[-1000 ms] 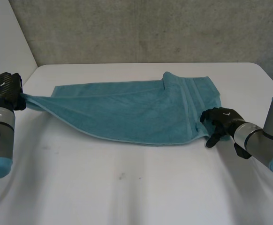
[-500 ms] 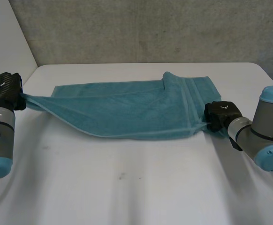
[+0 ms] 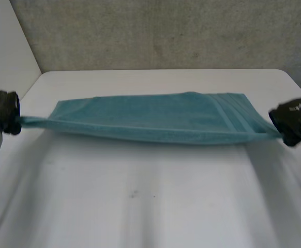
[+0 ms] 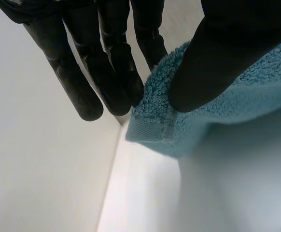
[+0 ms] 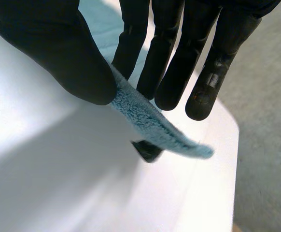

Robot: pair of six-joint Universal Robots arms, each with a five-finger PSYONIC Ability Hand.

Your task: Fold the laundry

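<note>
The teal towel (image 3: 155, 121) is stretched taut across the middle of the white table (image 3: 140, 206), running from 9 o'clock to 3 o'clock, with its striped band toward the 3 o'clock end. The left hand (image 3: 0, 111) is at the 9 o'clock end. In its wrist view it pinches a towel corner between thumb and fingers (image 4: 106, 72). The right hand (image 3: 295, 120) is at the 3 o'clock end and grasps the opposite corner in the same manner, thumb pressed against straight fingers (image 5: 179, 63). Progress assessment: the task appears to be at the spreading stage. The cloth is pulled flat and straight, but no completed fold can be confirmed. The edge held by the hands probably still has to be carried over toward 12 o'clock, with further folds to follow. Change from one second ago: the towel then lay slack, with a raised flap near its far 3 o'clock corner. The right hand has since travelled outward toward 3 o'clock, removing the slack and the flap.
</note>
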